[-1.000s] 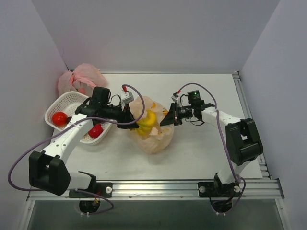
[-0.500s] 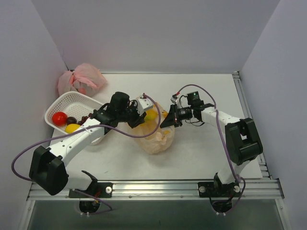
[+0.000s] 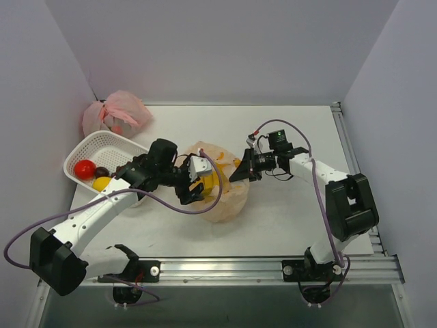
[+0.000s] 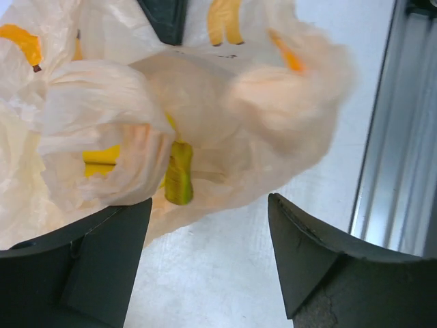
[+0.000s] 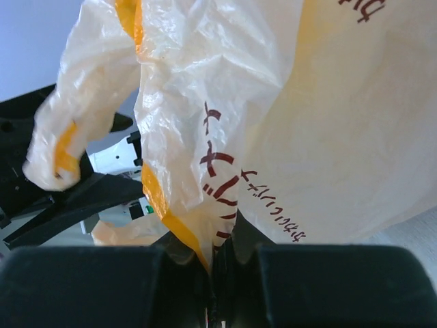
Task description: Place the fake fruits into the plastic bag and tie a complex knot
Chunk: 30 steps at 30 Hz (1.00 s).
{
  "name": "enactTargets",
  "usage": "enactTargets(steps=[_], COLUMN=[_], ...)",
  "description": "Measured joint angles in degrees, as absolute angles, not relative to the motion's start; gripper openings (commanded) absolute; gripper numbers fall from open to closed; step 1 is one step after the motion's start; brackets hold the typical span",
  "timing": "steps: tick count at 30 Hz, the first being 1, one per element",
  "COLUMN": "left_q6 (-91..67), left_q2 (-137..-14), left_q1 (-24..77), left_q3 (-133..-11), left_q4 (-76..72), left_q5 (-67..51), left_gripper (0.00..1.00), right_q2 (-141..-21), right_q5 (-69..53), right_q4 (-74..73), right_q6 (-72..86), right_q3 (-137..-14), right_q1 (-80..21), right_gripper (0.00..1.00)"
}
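Observation:
The plastic bag [image 3: 222, 188], pale orange with banana prints, lies at the table's middle. Yellow fruit [image 3: 216, 175] shows in its mouth. My right gripper [image 3: 239, 171] is shut on the bag's right edge and holds it up; in the right wrist view the film [image 5: 273, 123] runs down between the closed jaws of the gripper [image 5: 217, 256]. My left gripper [image 3: 192, 192] is open and empty at the bag's near-left side. In the left wrist view the bag [image 4: 205, 102] bulges just ahead of the gripper [image 4: 208, 225], with a yellow-green piece [image 4: 179, 174] showing through. A red fruit [image 3: 84, 169], a purple one [image 3: 102, 171] and a yellow one [image 3: 102, 183] lie in the basket.
The white mesh basket [image 3: 92, 145] stands at the left, partly under my left arm. A pink tied bag [image 3: 116, 113] lies behind it by the back wall. A metal rail [image 3: 225, 266] runs along the near edge and shows in the left wrist view [image 4: 403, 123].
My left arm has moved slightly down at the bag's near-left side. The right gripper has kept its hold on the bag's edge.

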<state>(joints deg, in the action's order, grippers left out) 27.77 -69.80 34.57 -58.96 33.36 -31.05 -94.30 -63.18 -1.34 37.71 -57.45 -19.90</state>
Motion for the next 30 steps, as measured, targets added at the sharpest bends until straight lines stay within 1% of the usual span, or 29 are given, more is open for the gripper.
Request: enactTargets(steps=[5,6,8,9,12,13,14,15,16,17,18,19,21,22,26,27,28,29,30], left_q6=[25.8,24.6,22.2,21.1,18.4,17.8,17.0,16.6,16.1,15.8,15.9,16.4,17.6,18.5,24.0,25.9,27.9,29.7,31.2], left_q2=[-66.3,-65.8,-65.3,-65.4,-66.8,-67.4,-68.1,-68.9,-69.7,-70.5,-71.3,-71.8,-72.0,-71.9,-71.0,-70.8,-70.7,-70.6,-70.6], left_q1=[34.5,34.5,34.7,34.9,36.7,37.3,37.9,38.7,39.4,40.2,41.1,42.4,45.4,47.0,52.1,52.8,53.5,54.2,54.9], left_q3=[-59.0,-59.0,-59.0,-59.0,-59.0,-59.0,-59.0,-59.0,-59.2,-59.6,-60.0,-60.3,-60.4,-60.3,-58.7,-58.1,-57.5,-56.9,-56.6], left_q4=[36.0,35.8,34.9,34.3,31.3,30.2,29.1,28.3,27.7,27.6,27.7,27.9,29.1,30.2,33.7,34.6,35.6,36.9,38.5], left_q5=[-35.9,-36.8,-38.9,-39.4,-40.6,-40.8,-41.1,-41.8,-42.5,-43.3,-44.3,-45.3,-46.9,-47.9,-48.5,-48.1,-47.4,-46.8,-46.7], left_gripper=[0.81,0.89,0.92,0.96,0.97,0.96,0.92,0.85,0.68,0.57,0.5,0.36,0.23,0.18,0.16,0.18,0.26,0.39,0.61], right_q2=[-92.0,-91.4,-90.1,-89.6,-89.2,-89.2,-89.2,-89.2,-89.2,-89.2,-89.2,-89.2,-89.2,-89.2,-89.2,-89.2,-89.2,-89.2,-89.2], right_q5=[-60.3,-59.7,-58.3,-57.8,-56.5,-56.1,-55.9,-55.7,-55.4,-55.2,-54.8,-54.6,-54.2,-54.2,-54.5,-54.8,-55.0,-55.1,-55.0], right_q4=[-4.8,-5.4,-6.3,-6.7,-7.5,-7.9,-8.3,-8.7,-9.0,-9.4,-9.9,-10.2,-10.8,-11.0,-12.1,-12.4,-12.8,-13.3,-13.4], right_q6=[35.4,34.8,33.5,32.9,31.8,31.4,31.2,31.1,30.9,30.8,30.7,30.5,30.5,30.4,30.5,30.5,30.6,30.6,30.5], right_q3=[-57.4,-57.3,-57.1,-57.1,-57.1,-57.1,-57.1,-57.1,-57.1,-57.2,-57.4,-57.6,-58.1,-58.4,-59.4,-59.5,-59.5,-59.5,-59.5], right_q1=[-20.3,-20.6,-21.6,-22.2,-23.8,-24.3,-24.6,-24.8,-24.8,-24.7,-24.7,-24.7,-24.4,-24.2,-23.7,-23.7,-23.7,-23.7,-23.7], right_gripper=[0.0,0.0,0.0,0.0,0.0,0.0,0.0,0.0,0.0,0.0,0.0,0.0,0.0,0.0,0.0,0.0,0.0,0.0,0.0])
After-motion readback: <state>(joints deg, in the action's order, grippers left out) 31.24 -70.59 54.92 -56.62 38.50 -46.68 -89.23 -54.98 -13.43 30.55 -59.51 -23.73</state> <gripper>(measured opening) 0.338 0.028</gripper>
